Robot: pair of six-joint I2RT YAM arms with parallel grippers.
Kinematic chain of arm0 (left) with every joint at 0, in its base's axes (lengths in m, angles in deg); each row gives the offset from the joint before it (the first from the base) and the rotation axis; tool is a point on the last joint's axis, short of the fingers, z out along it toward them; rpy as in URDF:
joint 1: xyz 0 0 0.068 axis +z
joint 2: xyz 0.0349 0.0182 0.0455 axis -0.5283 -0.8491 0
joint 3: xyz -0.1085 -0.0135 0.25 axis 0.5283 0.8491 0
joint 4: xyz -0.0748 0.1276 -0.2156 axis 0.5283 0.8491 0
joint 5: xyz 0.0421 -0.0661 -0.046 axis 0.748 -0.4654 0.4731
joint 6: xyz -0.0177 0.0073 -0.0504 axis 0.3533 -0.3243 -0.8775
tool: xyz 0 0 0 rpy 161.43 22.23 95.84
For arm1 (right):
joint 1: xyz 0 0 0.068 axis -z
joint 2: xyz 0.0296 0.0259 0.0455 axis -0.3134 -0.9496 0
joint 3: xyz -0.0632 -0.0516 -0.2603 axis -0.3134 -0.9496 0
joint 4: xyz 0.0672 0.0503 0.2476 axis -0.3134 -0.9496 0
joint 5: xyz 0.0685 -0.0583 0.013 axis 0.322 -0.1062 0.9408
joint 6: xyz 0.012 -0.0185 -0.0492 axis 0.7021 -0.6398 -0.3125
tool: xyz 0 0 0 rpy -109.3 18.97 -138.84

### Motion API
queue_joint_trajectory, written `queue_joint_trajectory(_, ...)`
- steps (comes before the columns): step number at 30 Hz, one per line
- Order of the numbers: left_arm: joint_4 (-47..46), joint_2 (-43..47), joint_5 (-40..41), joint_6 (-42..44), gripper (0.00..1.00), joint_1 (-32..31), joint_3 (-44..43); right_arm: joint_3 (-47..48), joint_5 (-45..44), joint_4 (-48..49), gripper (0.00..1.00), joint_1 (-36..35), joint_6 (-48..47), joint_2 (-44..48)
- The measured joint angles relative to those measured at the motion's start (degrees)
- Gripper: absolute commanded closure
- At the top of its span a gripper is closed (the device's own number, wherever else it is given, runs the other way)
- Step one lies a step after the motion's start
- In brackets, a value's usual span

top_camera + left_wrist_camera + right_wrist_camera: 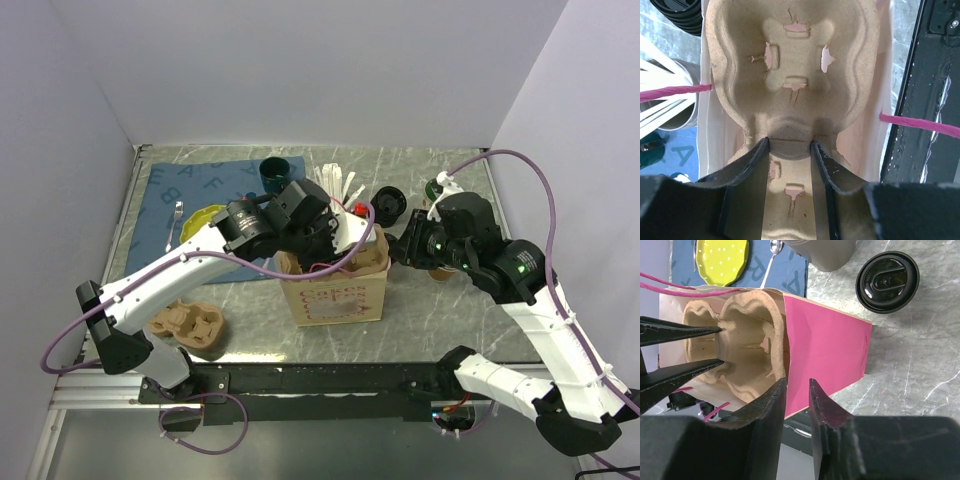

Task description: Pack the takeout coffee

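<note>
Near left: spare carrier (pixel 190 328) sits on the table, not in play.

Left gripper (pixel 789 145) is clamped on the centre ridge of the pulp cup carrier (pixel 795 60). The carrier sits in the mouth of the paper bag (pixel 335 300) at mid-table, and the wells that show are empty.

My read of the step: seat the carrier flat on the bag floor before any cup goes in.
- Push straight down with the carrier level. It fills the bag almost wall to wall, so any tilt will likely jam a corner.
- Watch the pink cord handles (pixel 675 91). One lies on each side of the opening and could snag the fingers on the way out.
- Release only once the carrier is bottomed out.

Just behind the bag's back right corner: black lid stack (pixel 887 275), close to it.

Right gripper (pixel 796 385) has its jaws part-open with a gap between them, straddling the top of the bag's pink right wall. One finger is inside and one outside, and nothing is pinched yet. It should bite the paper only, not the carrier rim, and pull gently outward to hold the mouth square.

Takeout coffee: not in the bag and not in either grip. I can't place it for certain. The dark brownish shape (pixel 440 272) on the table under the right wrist may be it, but it is mostly hidden.
</note>
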Motion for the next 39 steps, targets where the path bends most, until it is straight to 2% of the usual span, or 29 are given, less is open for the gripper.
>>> queue_joint_trajectory(15, 0.6, -1.3, 0.5, 0.0, 0.64, 0.0, 0.0, 0.5, -0.4, 0.0, 0.63, 0.0, -0.6, -1.1)
queue_joint_trajectory(21, 0.9, -2.2, 0.5, 0.0, 0.64, 0.0, 0.0, 0.8, -0.4, 0.1, 0.71, 0.0, -1.6, -2.1)
queue_joint_trajectory(24, 1.1, -2.5, 0.5, 0.0, 0.64, 0.0, 0.0, 0.8, -0.4, 0.1, 0.89, 0.0, -2.0, -2.4)
queue_joint_trajectory(25, 1.2, -2.6, 0.5, 0.0, 0.64, 0.0, 0.0, 0.8, -0.4, 0.2, 0.98, 0.0, -2.1, -2.4)
queue_joint_trajectory(26, 1.2, -2.6, 0.5, 0.0, 0.64, 0.0, 0.0, 0.8, -0.4, 0.3, 1.0, 0.0, -2.3, -2.4)
queue_joint_trajectory(39, 1.2, -3.0, 0.6, -0.5, 0.64, 0.0, 0.0, 0.8, 0.5, 2.4, 1.0, 0.1, -4.2, -2.2)
